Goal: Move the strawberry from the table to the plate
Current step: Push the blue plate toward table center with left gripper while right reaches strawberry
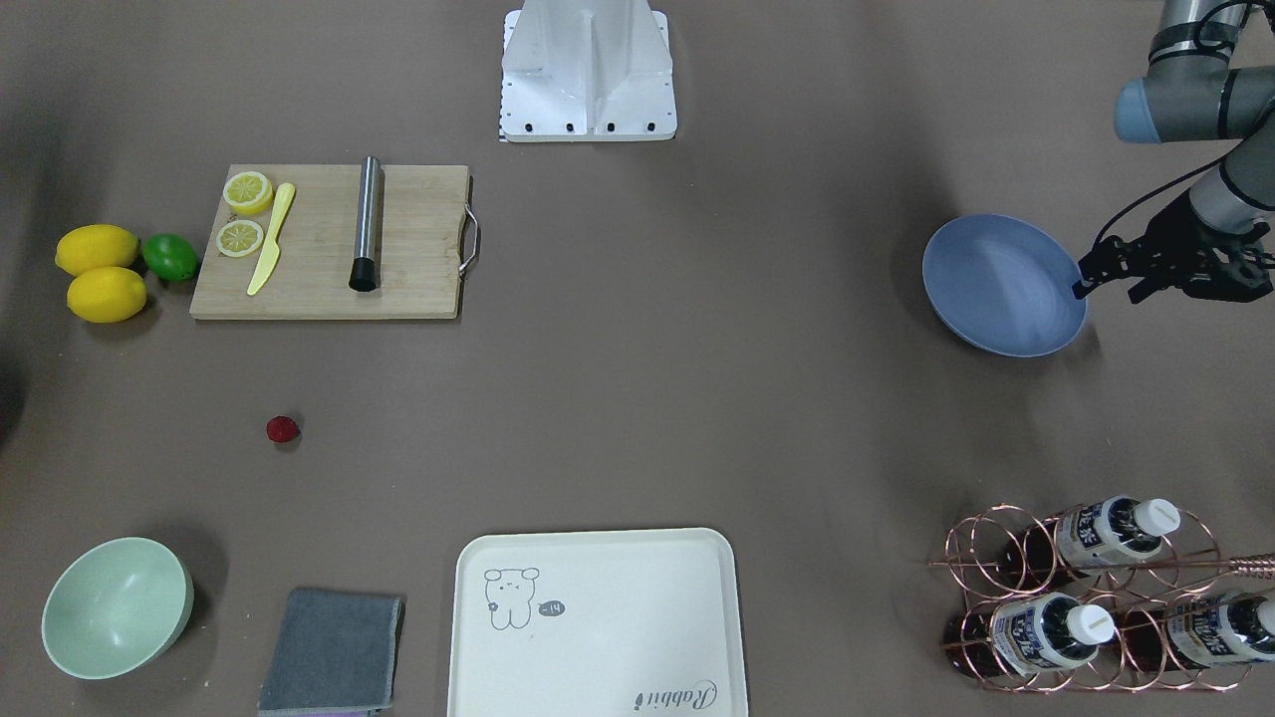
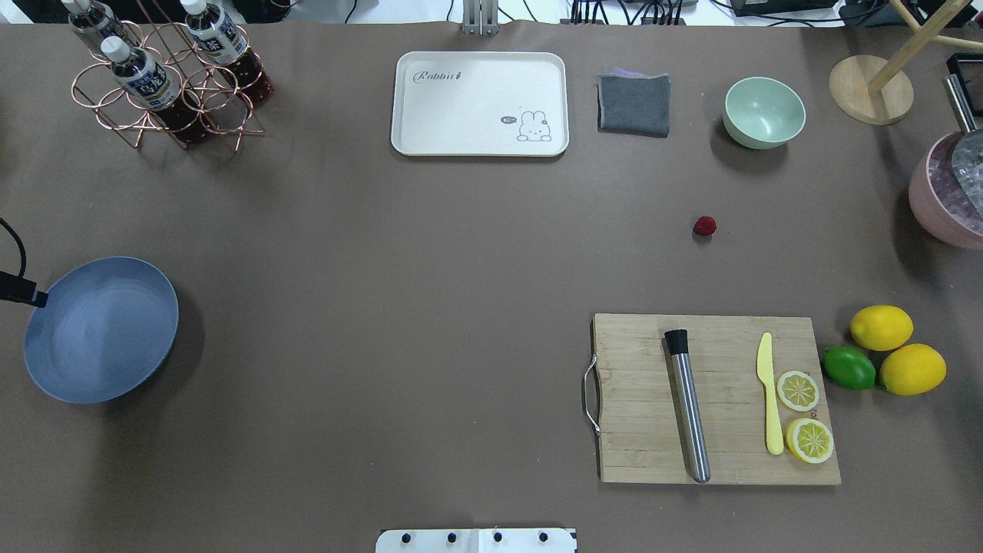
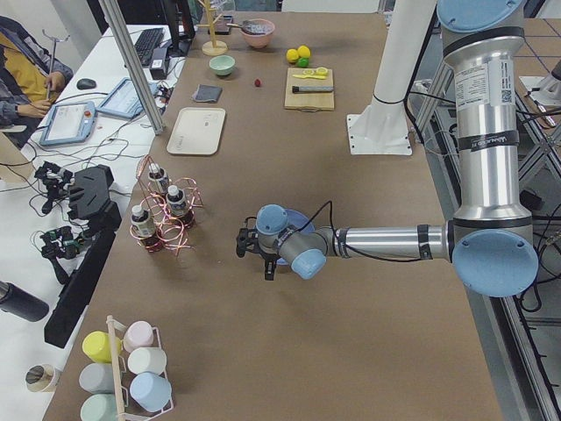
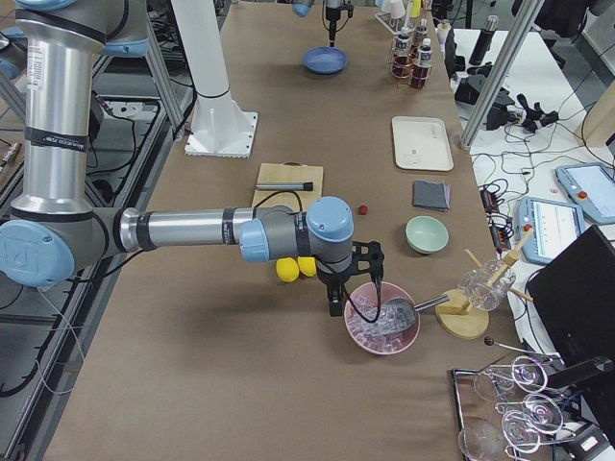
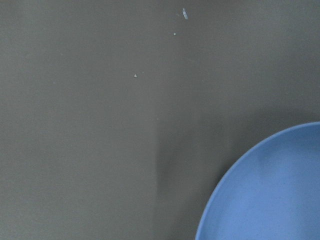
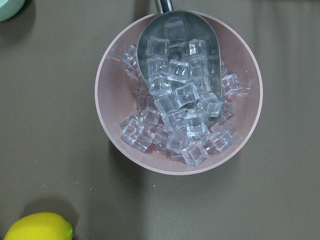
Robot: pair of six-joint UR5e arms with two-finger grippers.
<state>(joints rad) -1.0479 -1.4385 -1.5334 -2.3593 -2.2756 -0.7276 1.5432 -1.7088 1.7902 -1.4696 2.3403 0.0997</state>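
Note:
The strawberry [image 1: 283,429] [image 2: 705,225] [image 4: 363,208] is a tiny dark-red berry lying alone on the brown table [image 2: 399,253], between the green bowl and the cutting board. Far across the table sits the blue-grey plate [image 1: 1001,284] [image 2: 100,329] [image 5: 270,195], with nothing on it. My left gripper [image 1: 1106,291] [image 3: 254,256] hovers at the plate's outer rim, fingers apart and holding nothing. My right gripper [image 4: 357,279] shows only in the exterior right view, above a pink bowl of ice. It is open.
A cutting board [image 2: 714,399] carries a steel muddler, a yellow knife and two lemon halves; lemons [image 2: 882,327] and a lime lie beside it. A green bowl [image 2: 764,112], grey cloth [image 2: 633,104], cream tray [image 2: 480,104], bottle rack [image 2: 165,81] and the pink ice bowl [image 6: 177,92] line the edges.

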